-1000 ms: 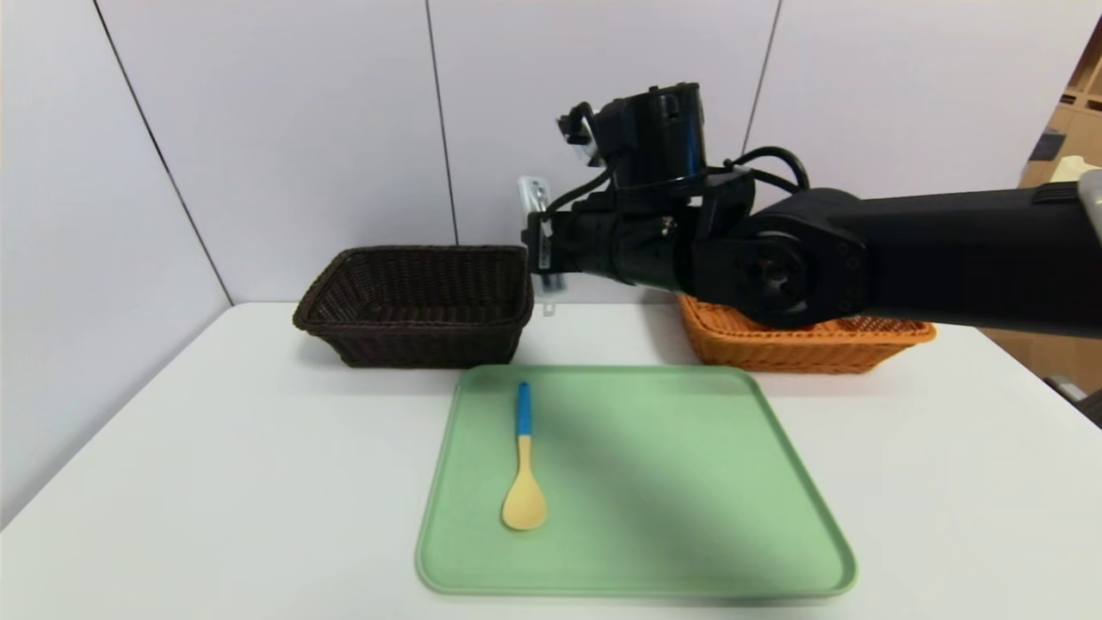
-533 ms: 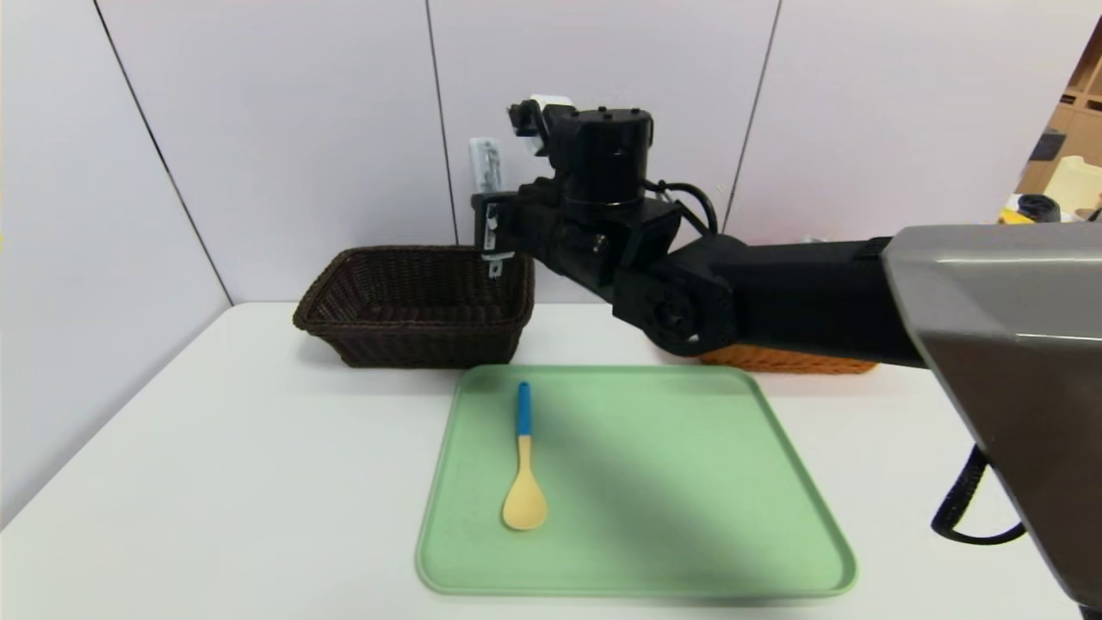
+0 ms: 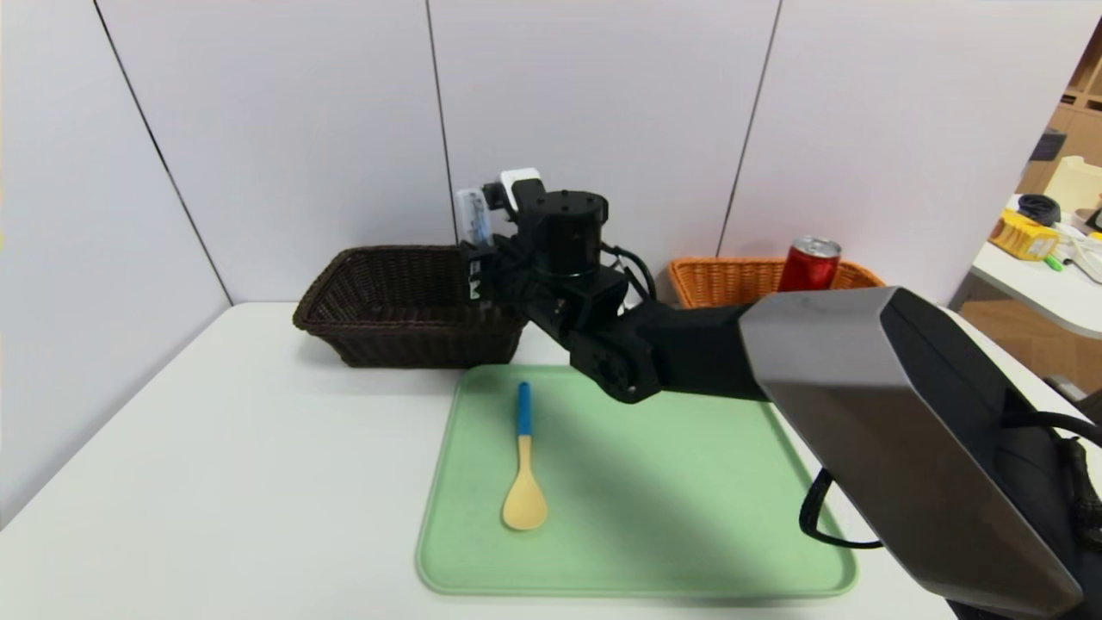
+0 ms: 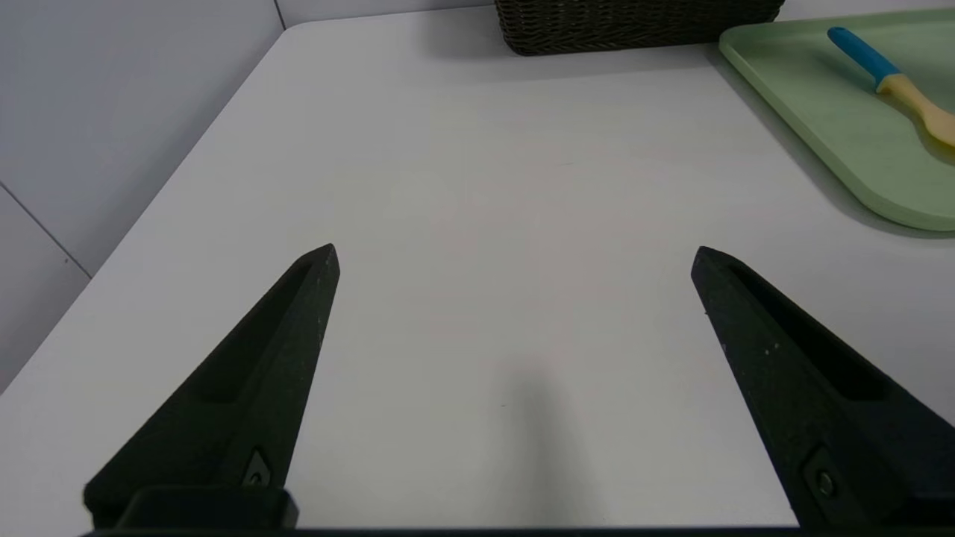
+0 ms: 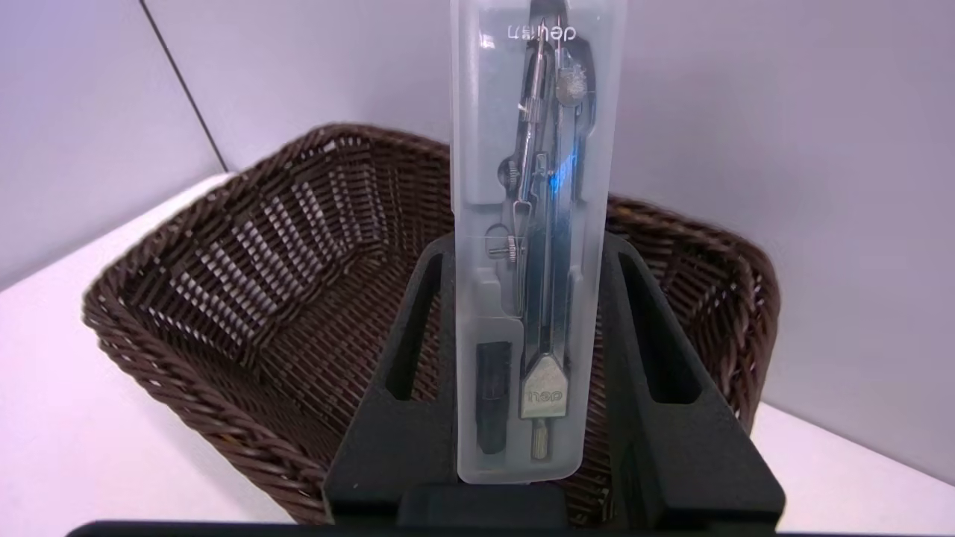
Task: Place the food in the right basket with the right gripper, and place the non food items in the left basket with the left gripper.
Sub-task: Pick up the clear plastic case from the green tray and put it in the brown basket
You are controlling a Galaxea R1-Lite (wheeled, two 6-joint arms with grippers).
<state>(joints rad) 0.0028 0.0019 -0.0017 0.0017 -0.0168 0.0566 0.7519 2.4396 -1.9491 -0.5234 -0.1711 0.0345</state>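
My right gripper [image 3: 475, 263] [image 5: 528, 246] is shut on the narrow grey translucent case [image 3: 473, 217] [image 5: 533, 224], which stands upright between its fingers. It hangs above the right end of the dark brown left basket [image 3: 413, 340] [image 5: 246, 246]. The pale yellow spoon [image 3: 523, 469] [image 4: 888, 74] with a blue handle lies on the green tray [image 3: 671, 499]. The red can [image 3: 807, 263] stands in the orange right basket [image 3: 723, 280]. My left gripper [image 4: 515, 253] is open with nothing between its fingers, low over the bare table to the left of the tray; the head view does not show it.
My right arm reaches across the tray's far edge and hides part of the orange basket. Wall panels stand right behind both baskets. In the left wrist view the tray's edge [image 4: 843, 142] and the dark basket [image 4: 634, 26] lie ahead.
My right arm has swung left and come down with the case, from in front of the orange basket to over the dark basket. The can and orange basket now show.
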